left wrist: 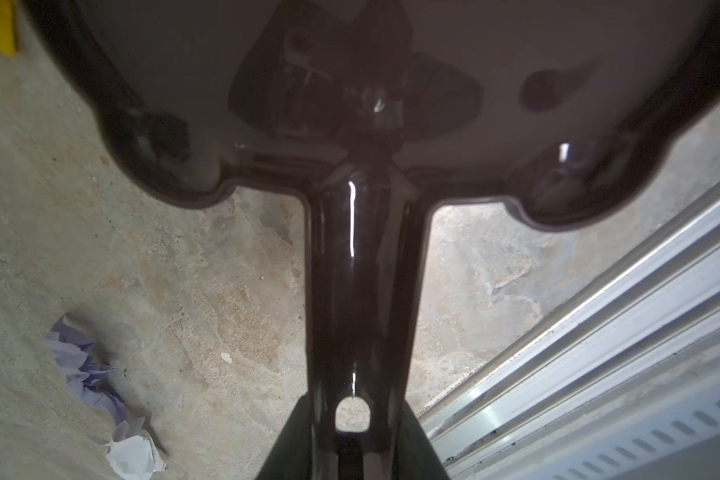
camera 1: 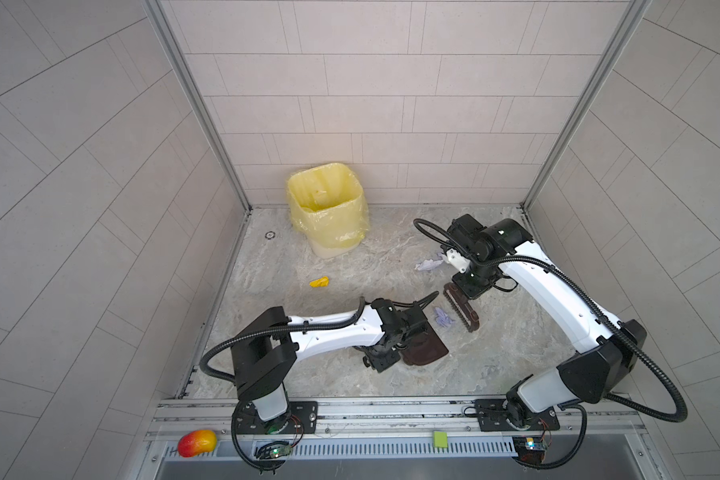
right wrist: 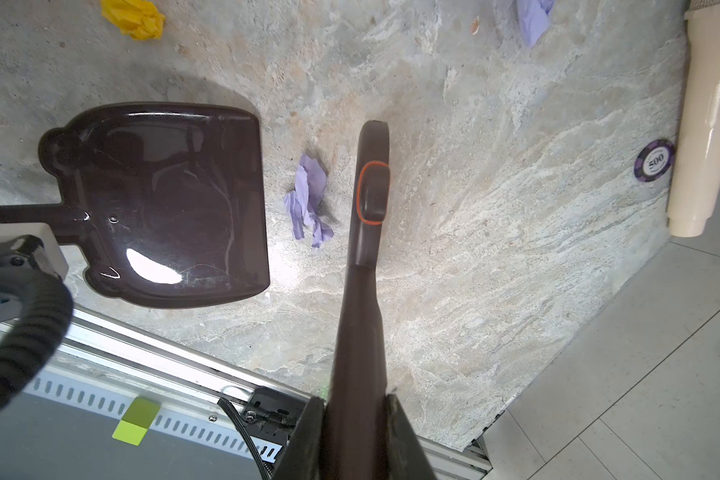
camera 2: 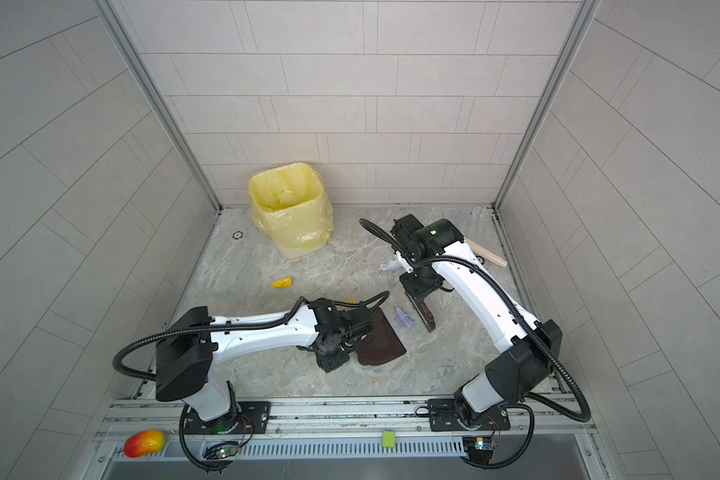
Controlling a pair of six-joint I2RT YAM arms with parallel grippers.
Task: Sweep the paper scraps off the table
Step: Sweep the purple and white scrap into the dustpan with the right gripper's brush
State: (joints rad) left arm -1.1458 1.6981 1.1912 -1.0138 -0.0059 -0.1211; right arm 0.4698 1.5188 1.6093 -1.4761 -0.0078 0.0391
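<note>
Lilac crumpled paper scrap (right wrist: 308, 203) lay between dark brown plastic dustpan (right wrist: 163, 199) and brown brush (right wrist: 371, 195), long axis parallel to brush. Left gripper (left wrist: 352, 449) clamped dustpan, right gripper (right wrist: 354, 436) brush.

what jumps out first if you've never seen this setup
The yellow-lined bin at the back of the table stands out most. Nearer the front, the left gripper holds a dark dustpan and the right gripper a brush, with a lilac paper scrap lying between them. A yellow scrap lies left of centre.
</note>
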